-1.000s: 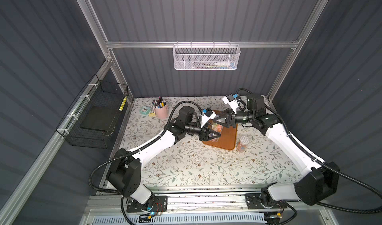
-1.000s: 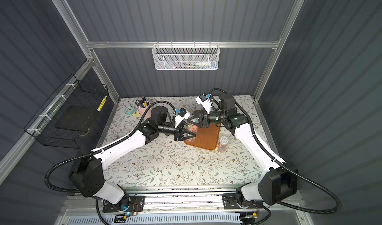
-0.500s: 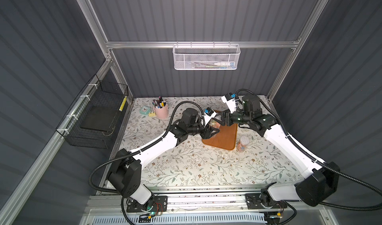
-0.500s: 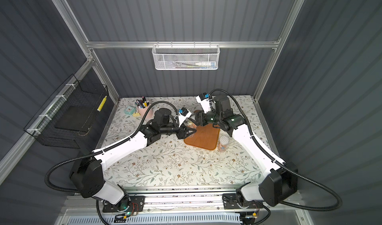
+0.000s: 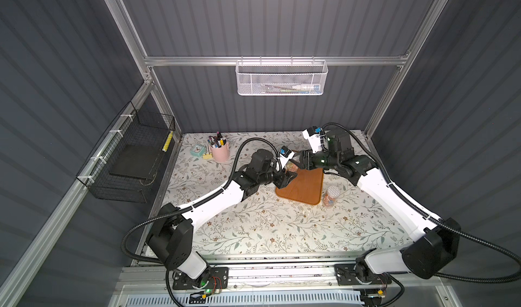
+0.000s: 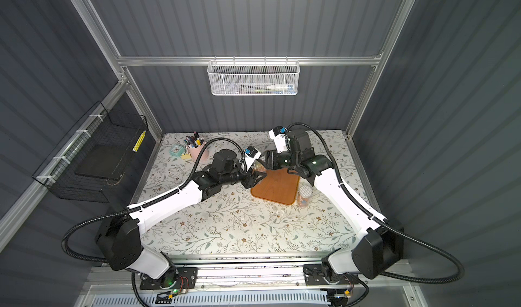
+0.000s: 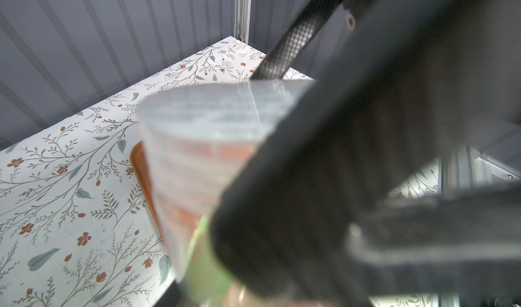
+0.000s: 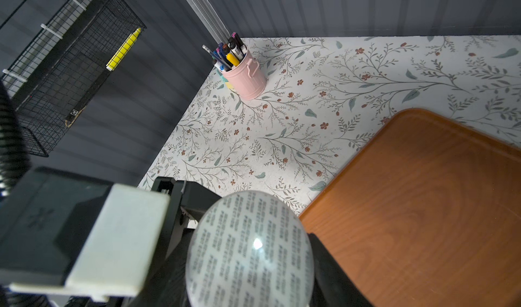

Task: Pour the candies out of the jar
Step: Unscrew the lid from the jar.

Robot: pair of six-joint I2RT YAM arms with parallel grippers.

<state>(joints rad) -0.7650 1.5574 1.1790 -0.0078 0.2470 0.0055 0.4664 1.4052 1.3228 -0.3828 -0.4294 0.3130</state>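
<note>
We see the left claw (image 5: 290,175) pinching the jar (image 5: 291,166) by its body, held in the air over the far left corner of the wooden tray (image 5: 306,188) on the bench (image 5: 253,221). The right claw (image 5: 301,161) meets it from the right, pressed onto the jar's printed lid (image 8: 251,249). The candies (image 7: 203,153) show orange through the clear wall, inside the jar. A second jar (image 5: 329,197) stands just right of the tray.

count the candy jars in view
2. The held jar sits in the left gripper, with the right gripper on its lid, over the tray's far edge. The second jar stands on the table beside the tray. None seems hidden.
</note>
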